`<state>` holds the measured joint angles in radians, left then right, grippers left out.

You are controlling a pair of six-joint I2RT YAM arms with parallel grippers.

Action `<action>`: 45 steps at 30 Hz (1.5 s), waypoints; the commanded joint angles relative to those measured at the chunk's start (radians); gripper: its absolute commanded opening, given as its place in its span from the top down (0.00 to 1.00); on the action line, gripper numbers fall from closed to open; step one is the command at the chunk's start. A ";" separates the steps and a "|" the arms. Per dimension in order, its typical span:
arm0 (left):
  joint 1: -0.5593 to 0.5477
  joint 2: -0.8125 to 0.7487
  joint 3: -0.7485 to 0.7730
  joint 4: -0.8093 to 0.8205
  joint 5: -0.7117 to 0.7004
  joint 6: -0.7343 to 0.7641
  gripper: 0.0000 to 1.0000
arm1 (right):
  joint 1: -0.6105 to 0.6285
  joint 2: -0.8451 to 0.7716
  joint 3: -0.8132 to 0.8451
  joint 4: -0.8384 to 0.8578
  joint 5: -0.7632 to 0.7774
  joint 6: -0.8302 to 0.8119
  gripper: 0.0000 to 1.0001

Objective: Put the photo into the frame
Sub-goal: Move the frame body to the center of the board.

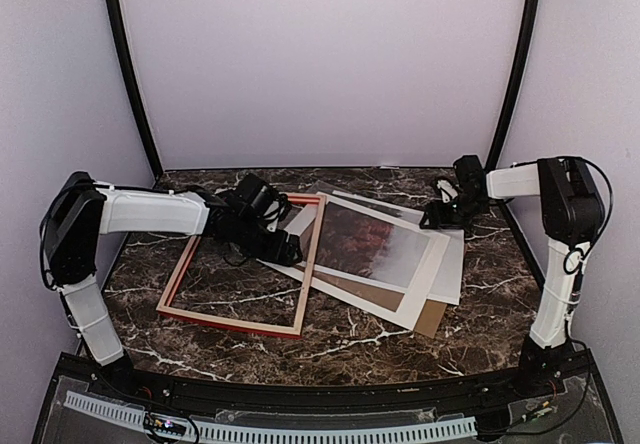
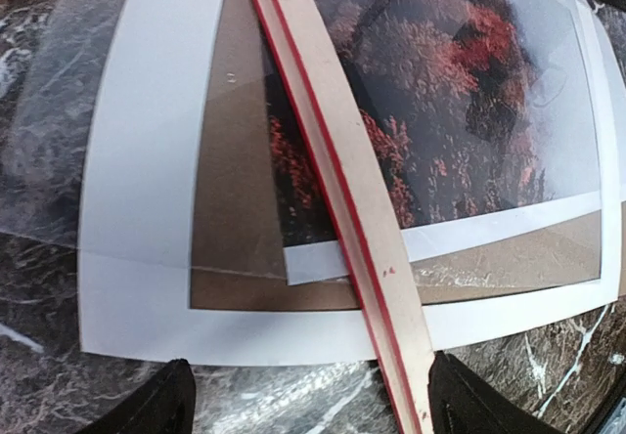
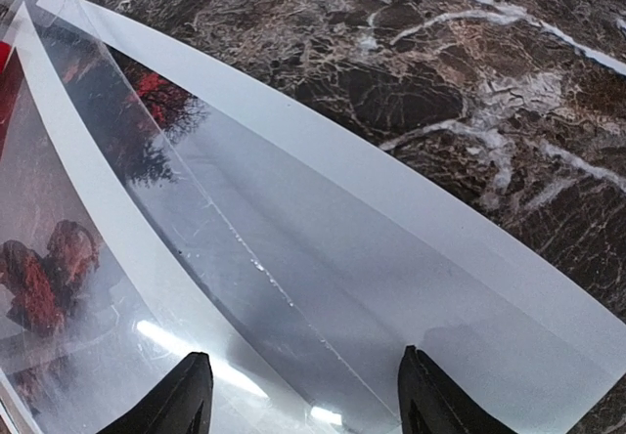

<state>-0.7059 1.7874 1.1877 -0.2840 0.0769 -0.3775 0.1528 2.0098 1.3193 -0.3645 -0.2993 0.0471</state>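
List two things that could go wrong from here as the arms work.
The frame lies with one rail across the photo; with the left gripper astride it, dragging may scuff or shift the print. The right gripper hangs over a clear sheet; closing could pinch that instead.

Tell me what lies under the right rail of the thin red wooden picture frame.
The frame's right rail crosses the red-foliage photo print, the cream-white mat border and the brown backing board. The strip directly beneath the rail is covered.
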 commanded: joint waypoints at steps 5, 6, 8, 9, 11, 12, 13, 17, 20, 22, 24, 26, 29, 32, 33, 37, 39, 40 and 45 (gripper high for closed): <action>-0.112 0.119 0.131 -0.065 -0.150 -0.065 0.21 | -0.018 0.007 -0.031 -0.006 -0.088 0.010 0.45; -0.115 0.136 0.142 -0.073 -0.169 -0.080 0.22 | -0.019 0.008 -0.029 -0.007 -0.090 0.008 0.46; -0.120 0.151 0.146 -0.088 -0.190 -0.098 0.26 | -0.021 0.015 -0.026 -0.012 -0.097 0.007 0.51; -0.121 0.153 0.144 -0.091 -0.196 -0.103 0.29 | -0.023 0.018 -0.028 -0.012 -0.104 0.005 0.54; -0.121 0.156 0.136 -0.092 -0.213 -0.115 0.33 | -0.029 0.020 -0.034 -0.010 -0.121 0.005 0.59; -0.121 0.157 0.130 -0.093 -0.225 -0.121 0.34 | -0.034 0.020 -0.038 -0.006 -0.133 0.006 0.62; -0.121 0.157 0.127 -0.095 -0.229 -0.123 0.36 | -0.039 0.018 -0.044 -0.001 -0.149 0.008 0.65; -0.121 0.156 0.107 -0.092 -0.251 -0.135 0.42 | -0.064 0.016 -0.062 0.027 -0.243 0.021 0.76; -0.121 0.158 0.090 -0.083 -0.258 -0.145 0.44 | -0.071 0.024 -0.064 0.034 -0.292 0.025 0.80; -0.121 0.161 0.083 -0.081 -0.263 -0.152 0.45 | -0.073 0.025 -0.071 0.041 -0.316 0.029 0.82; -0.121 0.162 0.075 -0.080 -0.274 -0.162 0.46 | -0.074 0.024 -0.076 0.046 -0.329 0.032 0.83; -0.121 0.160 0.065 -0.078 -0.282 -0.171 0.48 | -0.075 0.021 -0.082 0.048 -0.336 0.033 0.83; -0.121 0.158 0.048 -0.072 -0.290 -0.179 0.51 | -0.075 0.015 -0.092 0.049 -0.344 0.031 0.84; -0.120 0.156 0.036 -0.057 -0.283 -0.182 0.53 | -0.075 0.004 -0.107 0.053 -0.356 0.033 0.85; -0.120 0.157 0.030 -0.053 -0.274 -0.183 0.53 | -0.075 0.000 -0.113 0.056 -0.363 0.034 0.85; -0.119 0.158 0.010 -0.028 -0.243 -0.196 0.55 | -0.075 -0.018 -0.143 0.075 -0.399 0.043 0.84; -0.120 0.159 0.002 -0.017 -0.231 -0.200 0.56 | -0.075 -0.022 -0.159 0.088 -0.414 0.047 0.84; -0.119 0.162 0.001 -0.012 -0.226 -0.199 0.56 | -0.075 -0.021 -0.165 0.093 -0.419 0.048 0.84; -0.119 0.168 -0.005 -0.006 -0.217 -0.200 0.57 | -0.075 -0.020 -0.184 0.099 -0.425 0.052 0.84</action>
<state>-0.8295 1.9293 1.2316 -0.2245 -0.1505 -0.5743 0.0620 1.9972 1.1751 -0.2180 -0.6666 0.0868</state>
